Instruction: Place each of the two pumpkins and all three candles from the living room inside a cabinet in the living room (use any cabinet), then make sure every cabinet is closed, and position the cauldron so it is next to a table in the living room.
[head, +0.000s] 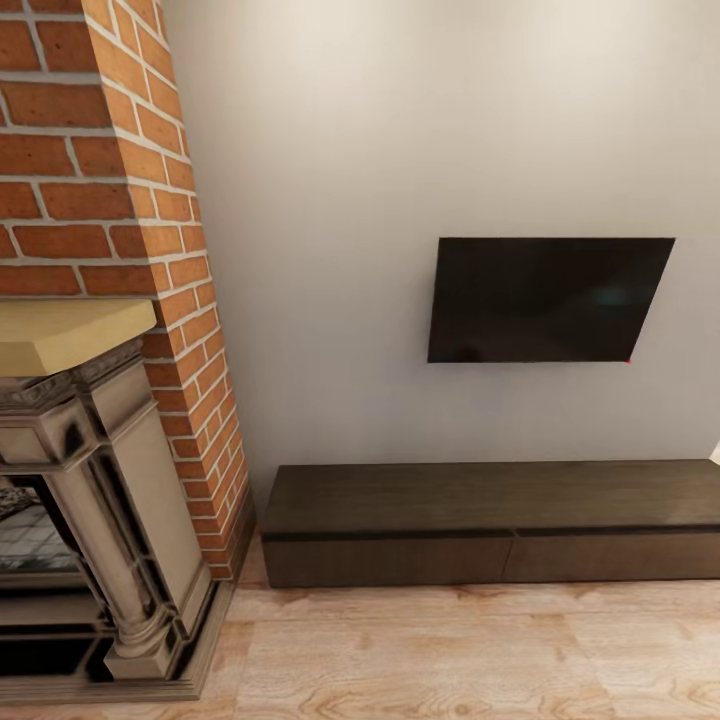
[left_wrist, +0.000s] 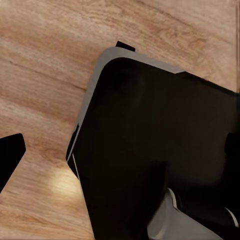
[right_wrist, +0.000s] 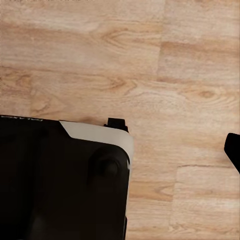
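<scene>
The cabinet (head: 480, 497) is a long, low dark-brown unit against the white wall in the head view, right of centre. Its two flat drawer fronts (head: 390, 560) sit flush and shut, and nothing lies on its top. The pumpkins, candles, cauldron and table are out of view. In the left wrist view one dark fingertip (left_wrist: 10, 156) shows at the frame edge over the wood floor. The right wrist view likewise shows a single dark fingertip (right_wrist: 233, 149) over the floor. Neither view shows how the jaws stand, and nothing is seen held.
A brick chimney (head: 90, 160) with a stone fireplace surround (head: 110, 500) stands at the left, close to the cabinet's left end. A black TV (head: 548, 300) hangs above the cabinet. Light wood floor (head: 450, 650) lies in front. My dark base (left_wrist: 160, 160) shows below both wrists.
</scene>
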